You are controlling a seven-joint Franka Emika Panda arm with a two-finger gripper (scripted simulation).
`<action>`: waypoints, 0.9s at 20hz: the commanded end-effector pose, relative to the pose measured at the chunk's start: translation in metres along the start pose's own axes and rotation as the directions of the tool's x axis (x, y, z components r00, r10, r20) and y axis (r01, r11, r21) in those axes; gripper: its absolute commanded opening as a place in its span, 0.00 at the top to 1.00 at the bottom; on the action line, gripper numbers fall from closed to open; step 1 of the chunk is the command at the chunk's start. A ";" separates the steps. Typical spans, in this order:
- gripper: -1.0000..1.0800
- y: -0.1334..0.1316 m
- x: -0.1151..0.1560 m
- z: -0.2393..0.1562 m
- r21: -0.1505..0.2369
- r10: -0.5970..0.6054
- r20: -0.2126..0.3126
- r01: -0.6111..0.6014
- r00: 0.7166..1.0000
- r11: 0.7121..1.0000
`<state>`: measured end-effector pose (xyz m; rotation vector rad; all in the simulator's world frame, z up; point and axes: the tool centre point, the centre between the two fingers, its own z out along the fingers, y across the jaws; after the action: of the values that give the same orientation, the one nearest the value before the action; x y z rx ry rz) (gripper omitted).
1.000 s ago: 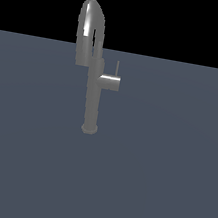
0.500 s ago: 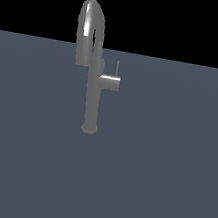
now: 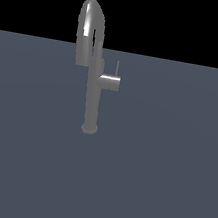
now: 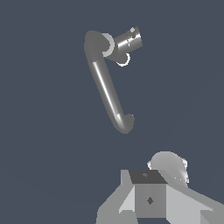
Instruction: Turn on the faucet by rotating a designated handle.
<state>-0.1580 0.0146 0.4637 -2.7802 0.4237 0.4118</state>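
Claw: part of the robot's grey body [image 4: 151, 199] filled the near edge of the wrist view, but no fingers showed there and the arm was absent from the exterior view, so whether the claw was released or clenched could not be told.
Step in hand: judged to be the approach, since the camera looked down on the faucet from well apart, with nothing touching it.
Doing it well: come in beside the stub, avoid the arched spout, and push the thin pin, not the stem.
Faucet: the faucet [image 3: 92, 85] stood alone on the grey tabletop [image 3: 159, 181], its long axis near upright and leaning slightly, its round base on the surface.
Handle: the handle [image 3: 110, 82] jutted sideways from the stem toward the exterior view's right, its axis about level; its pin [image 3: 117, 68] pointed up.
Spout: the arch [image 3: 90, 24] curved down on the stem's other side.
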 end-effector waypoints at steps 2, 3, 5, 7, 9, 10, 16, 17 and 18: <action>1.00 -0.004 0.020 0.002 0.057 0.060 0.064 -0.064 0.996 0.996; 1.00 -0.005 0.026 0.003 0.073 0.077 0.084 -0.083 0.994 0.994; 1.00 -0.007 0.038 0.005 0.104 0.109 0.123 -0.122 0.986 0.987; 1.00 -0.008 0.050 0.007 0.134 0.140 0.165 -0.163 0.976 0.977; 1.00 -0.009 0.062 0.010 0.163 0.170 0.208 -0.206 0.963 0.965; 1.00 -0.009 0.068 0.012 0.176 0.184 0.230 -0.227 0.956 0.958; 1.00 -0.009 0.106 0.024 0.250 0.260 0.369 -0.365 0.892 0.897; 1.00 -0.009 0.113 0.027 0.260 0.271 0.394 -0.389 0.878 0.884; 1.00 -0.009 0.119 0.030 0.270 0.281 0.419 -0.414 0.864 0.870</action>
<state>-0.0612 0.0050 0.4071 -2.2611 0.7996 0.8041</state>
